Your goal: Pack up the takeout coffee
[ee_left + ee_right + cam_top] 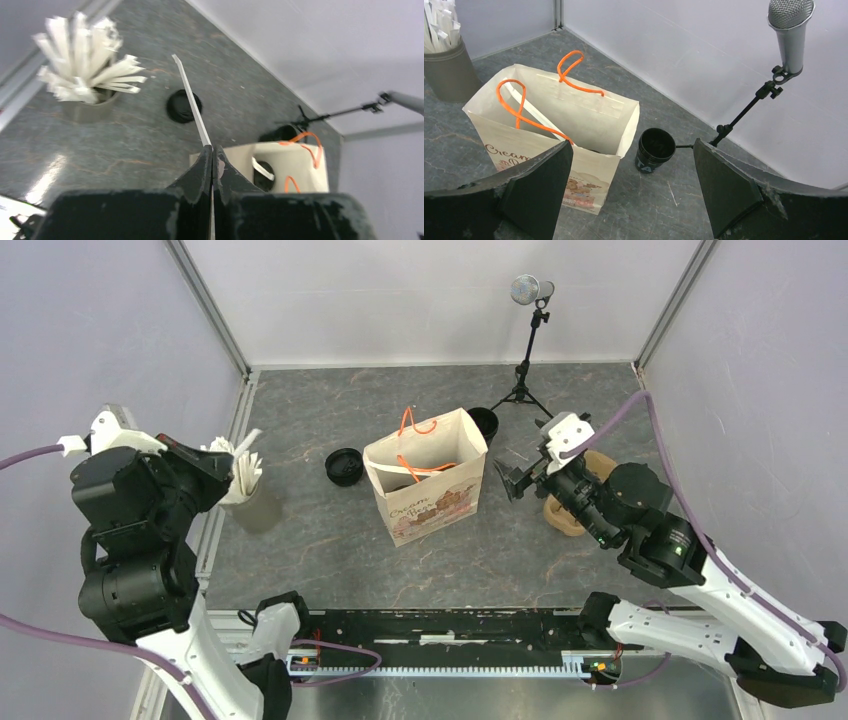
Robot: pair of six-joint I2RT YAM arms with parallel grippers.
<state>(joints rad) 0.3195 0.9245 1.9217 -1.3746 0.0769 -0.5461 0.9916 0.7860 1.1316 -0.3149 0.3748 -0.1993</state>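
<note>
A black takeout coffee cup [345, 467] lid lies on the table left of the beige paper bag [425, 485]. A black cup [655, 149] stands by the bag's far right corner. A second black cup [264, 179] shows inside the bag [295, 160], with a white straw [262, 168] lying across it. My left gripper [212, 149] is shut on a thin white straw [192, 105], held above the table left of the bag. My right gripper [632, 143] is open and empty, to the right of the bag.
A grey holder full of white straws [250, 495] stands at the left, just beside my left wrist. The brown pulp carrier [572, 512] lies under my right arm. A microphone on a small tripod [530, 290] stands at the back right. The bag's orange handles [519, 105] stick up.
</note>
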